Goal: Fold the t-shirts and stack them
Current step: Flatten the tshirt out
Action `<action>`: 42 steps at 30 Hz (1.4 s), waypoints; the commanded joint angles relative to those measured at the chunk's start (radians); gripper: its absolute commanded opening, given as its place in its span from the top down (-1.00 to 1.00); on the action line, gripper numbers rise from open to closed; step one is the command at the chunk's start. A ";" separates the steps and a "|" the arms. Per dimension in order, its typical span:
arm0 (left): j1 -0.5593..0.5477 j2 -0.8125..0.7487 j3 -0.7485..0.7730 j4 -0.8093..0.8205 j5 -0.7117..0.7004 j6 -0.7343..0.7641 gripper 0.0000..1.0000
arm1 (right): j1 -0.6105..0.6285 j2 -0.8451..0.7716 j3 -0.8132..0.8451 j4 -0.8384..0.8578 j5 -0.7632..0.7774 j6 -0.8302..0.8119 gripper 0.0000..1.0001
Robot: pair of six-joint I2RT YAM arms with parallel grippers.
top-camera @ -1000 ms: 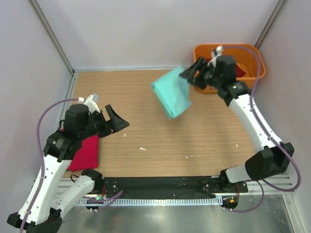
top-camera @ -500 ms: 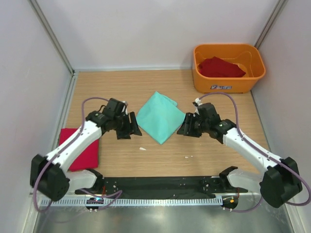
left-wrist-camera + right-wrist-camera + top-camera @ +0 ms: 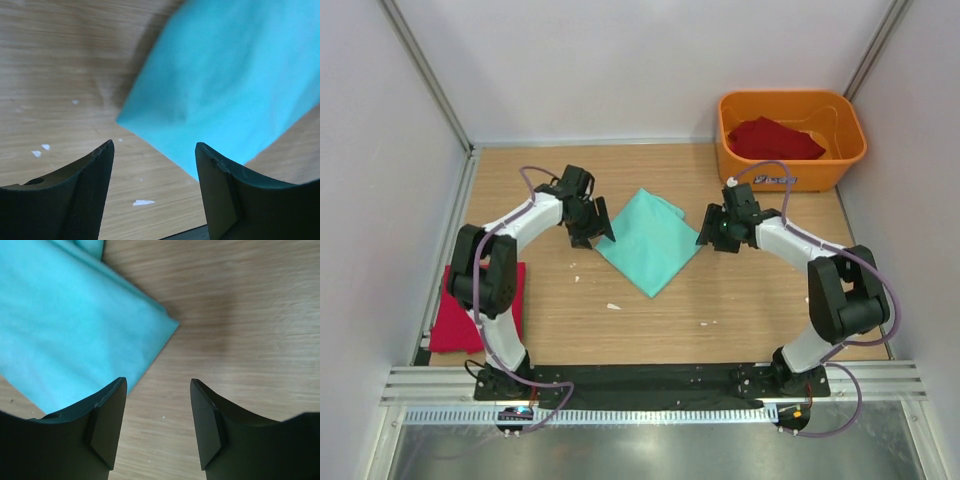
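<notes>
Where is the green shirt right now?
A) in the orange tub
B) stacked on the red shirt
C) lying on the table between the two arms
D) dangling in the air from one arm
C: the green shirt lies on the wooden table, out in the middle.

I count 3 cloth t-shirts in view: 1 mint-green short-sleeved t-shirt [image 3: 650,245] and 2 deep red ones, the tub-side red t-shirt [image 3: 775,138] and the left-side red t-shirt [image 3: 450,320]. Can't tell whether the red heap in the tub is more than 1 shirt. 1 orange plastic tub [image 3: 825,170]. 2 white robot arms w/ black joints, each w/ 1 black two-finger gripper, so 2 total: left gripper [image 3: 598,230], right gripper [image 3: 713,235]. Approx 3 tiny white specks [image 3: 613,306] on the wood.
</notes>
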 commanded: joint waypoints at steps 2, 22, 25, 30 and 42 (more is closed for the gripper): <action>0.058 0.096 0.037 0.009 0.049 0.017 -0.32 | -0.049 0.064 0.057 0.066 -0.026 -0.004 -0.20; 0.065 0.099 0.072 0.031 0.126 0.031 1.00 | -0.067 0.274 0.162 0.154 -0.112 0.064 0.91; 0.036 -0.009 0.072 0.011 0.069 0.074 1.00 | -0.066 0.179 0.205 0.018 -0.013 0.005 0.97; -0.149 -0.204 0.132 -0.105 -0.130 0.175 1.00 | -0.066 -0.089 0.257 -0.266 0.198 -0.125 0.97; -0.291 -0.414 0.131 -0.254 -0.471 0.152 0.87 | 0.103 -0.174 0.407 -0.240 -0.109 0.057 0.24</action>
